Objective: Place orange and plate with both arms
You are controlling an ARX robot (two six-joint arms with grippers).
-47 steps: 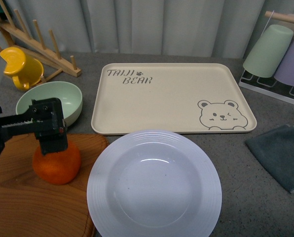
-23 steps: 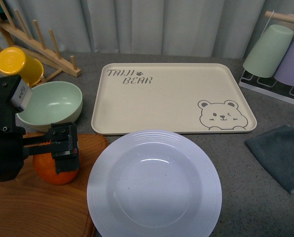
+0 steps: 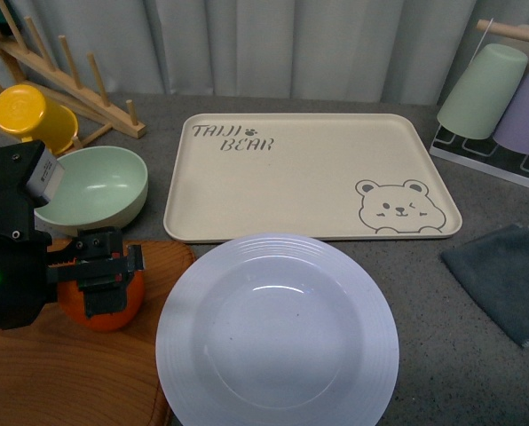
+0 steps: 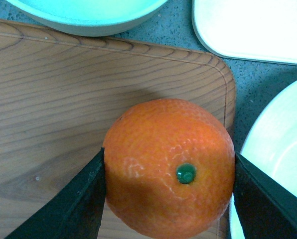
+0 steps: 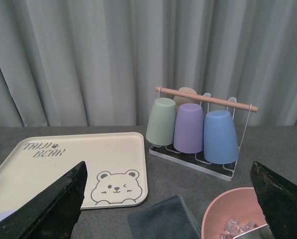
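Orange: the orange sits on the wooden board at the robot's left, just beside the plate and stem dot up.
Plate: it lies on the counter in front of the tray, its near-left rim over the board's edge.
Left gripper: the left gripper is clamped on the orange, one finger against each side at its widest part.
Right gripper: the right gripper is wide apart, empty, and off the counter.
Orange handling: it is probably light and slightly yielding, and its round shape makes it apt to roll. The dimpled skin gives some grip. A hold across the middle suits it, and a hard squeeze could bruise it.
Plate handling: it looks stiff, smooth and slippery, with some weight. The ridged rim is the only place to pinch, and the side clear of the board seems easiest.
Left wrist view only: it shows both fingers touching the orange and the narrow gap to the plate. In the front view the gripper body hides this.
Front view only: it shows the whole plate.
Right wrist view only: it shows a pink bowl below the right gripper.
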